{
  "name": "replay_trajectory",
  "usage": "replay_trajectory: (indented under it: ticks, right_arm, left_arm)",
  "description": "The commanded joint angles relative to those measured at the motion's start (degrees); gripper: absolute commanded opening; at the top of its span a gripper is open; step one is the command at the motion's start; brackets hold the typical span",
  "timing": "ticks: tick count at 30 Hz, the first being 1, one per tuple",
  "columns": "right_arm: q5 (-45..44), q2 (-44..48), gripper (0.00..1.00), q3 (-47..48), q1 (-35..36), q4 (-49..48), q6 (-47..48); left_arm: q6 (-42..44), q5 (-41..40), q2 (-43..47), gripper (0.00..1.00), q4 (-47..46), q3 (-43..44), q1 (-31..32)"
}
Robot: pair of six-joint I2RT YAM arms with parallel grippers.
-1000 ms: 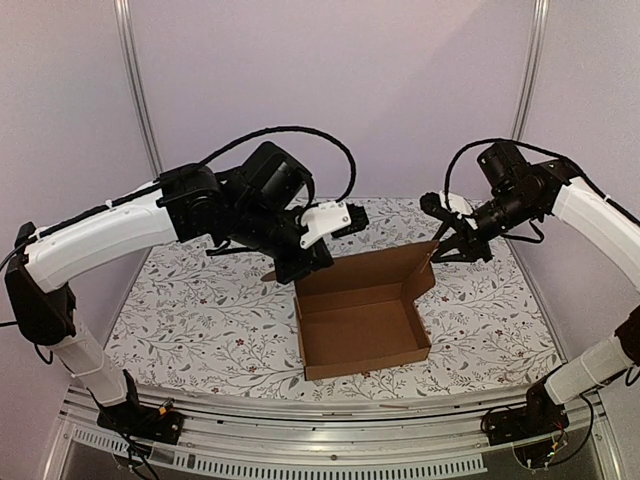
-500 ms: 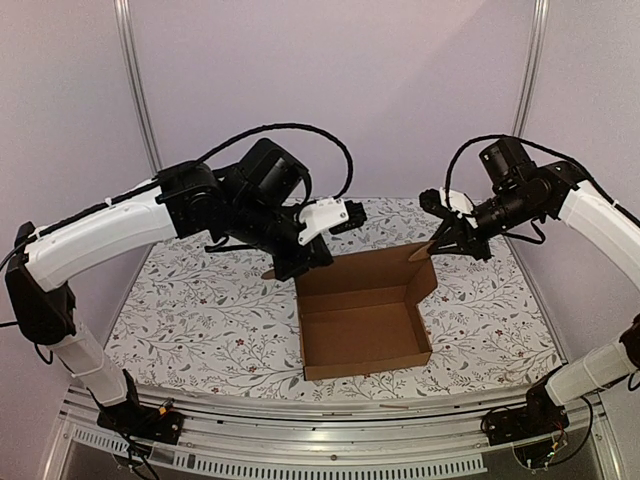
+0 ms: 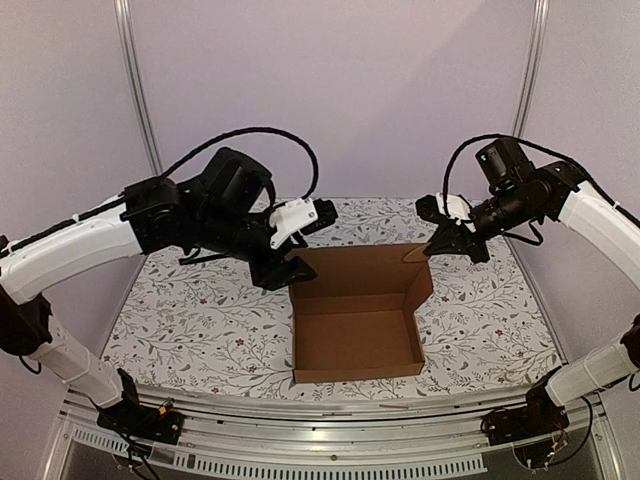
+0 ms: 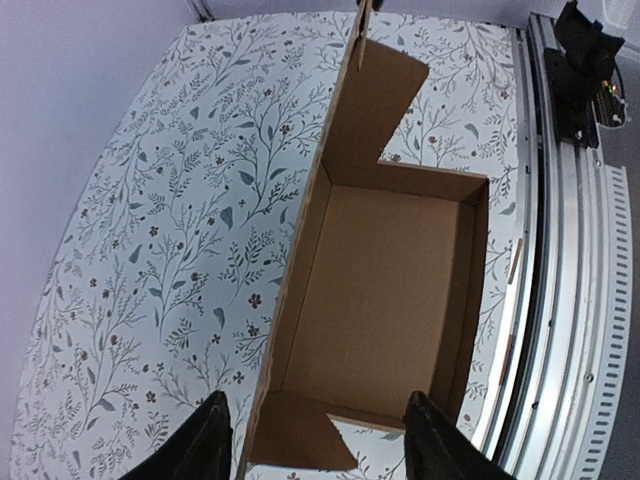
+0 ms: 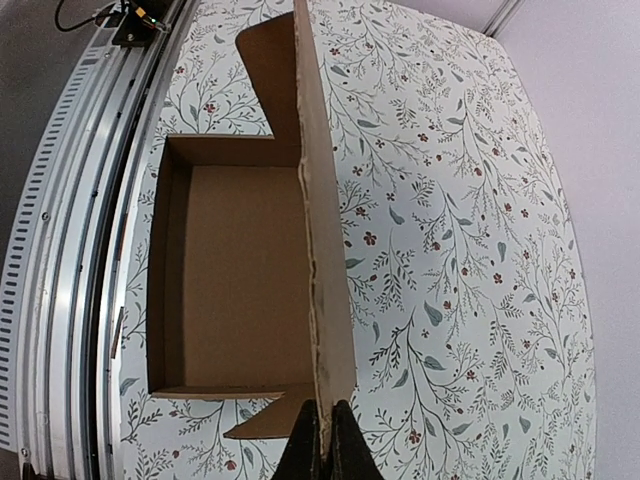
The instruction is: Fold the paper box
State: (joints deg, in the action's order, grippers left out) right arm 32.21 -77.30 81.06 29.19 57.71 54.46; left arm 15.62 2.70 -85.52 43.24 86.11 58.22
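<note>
One plain brown paper box (image 3: 355, 325), we see it mid-desk (image 3: 180, 320), a shallow tray open upward with its rear flap standing, right fingers (image 5: 311, 440) now pinched on that flap's edge, left fingers (image 4: 213, 445) newly spread apart and clear of the cardboard, box nudged slightly leftward.

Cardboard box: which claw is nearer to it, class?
Right. The right claw is shut on the upright back flap of the box; the left claw hangs open at the opposite end, gripping nothing.
</note>
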Motion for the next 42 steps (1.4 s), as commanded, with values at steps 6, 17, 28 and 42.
replay_trajectory:
  ticks: [6,17,28,42]
  right_arm:
    - [-0.3,1.4,0.0,1.8,0.3,4.2,3.4]
    - [0.4,1.9,0.0,2.1,0.3,4.9,3.3]
    - [-1.2,2.6,0.0,0.6,0.3,1.3,-0.8]
    - [-2.6,2.8,0.0,-1.0,0.3,-1.4,-3.8]
  left_arm:
    - [-7.5,-13.4,38.4,0.79,-27.1,-34.1,-4.0]
    - [-4.5,-2.8,26.2,0.58,-20.8,-30.7,-18.1]
    - [-1.2,18.5,20.1,0.4,-23.1,-26.6,-18.0]
    - [2.6,29.9,22.6,0.53,-17.7,-29.4,-17.4]
